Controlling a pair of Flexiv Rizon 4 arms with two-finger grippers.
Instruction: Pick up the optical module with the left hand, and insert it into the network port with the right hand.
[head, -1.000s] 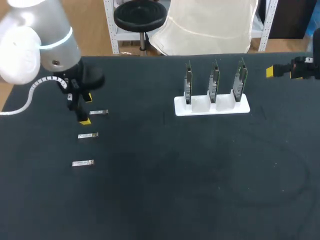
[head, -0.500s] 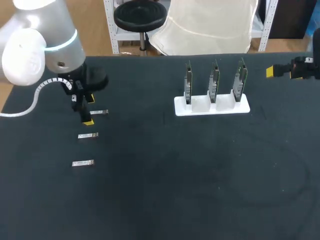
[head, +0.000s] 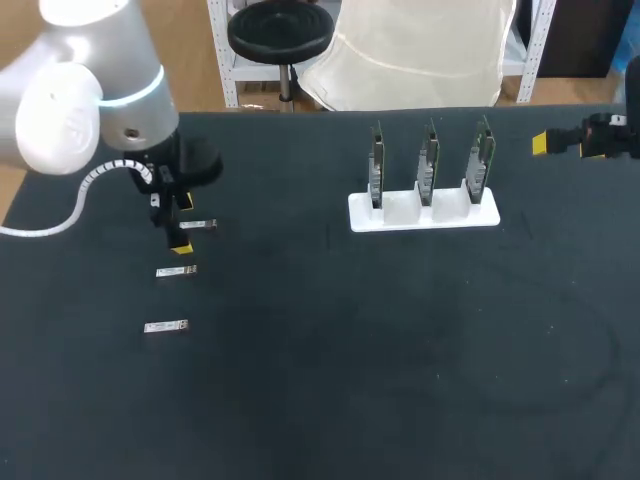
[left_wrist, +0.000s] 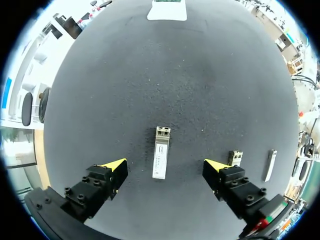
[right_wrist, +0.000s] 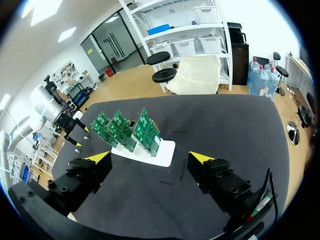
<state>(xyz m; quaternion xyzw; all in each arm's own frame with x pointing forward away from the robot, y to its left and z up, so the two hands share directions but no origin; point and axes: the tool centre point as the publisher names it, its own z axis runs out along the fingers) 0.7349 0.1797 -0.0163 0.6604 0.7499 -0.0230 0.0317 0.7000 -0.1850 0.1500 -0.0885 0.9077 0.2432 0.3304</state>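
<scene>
Three silver optical modules lie in a column on the black table at the left: the far one (head: 203, 225), the middle one (head: 176, 271) and the near one (head: 166, 327). My left gripper (head: 180, 222) hangs open over the far module. In the left wrist view that module (left_wrist: 160, 159) lies on the table between the spread fingers of the left gripper (left_wrist: 165, 167), touching neither, and the two other modules (left_wrist: 235, 158) (left_wrist: 270, 165) lie beside it. My right gripper (head: 565, 142) stands open and empty at the table's far right. In the right wrist view the right gripper (right_wrist: 150, 159) faces the green network boards (right_wrist: 127, 127).
A white holder (head: 400, 215) with three upright green boards (head: 428, 165) stands at the back right of the middle. It also shows far ahead in the left wrist view as a white base (left_wrist: 167, 10). My left arm (right_wrist: 50, 107) shows beyond the boards in the right wrist view.
My left arm has shifted a little to the right, bringing its open gripper over the far module. The right arm and the modules have not moved.
</scene>
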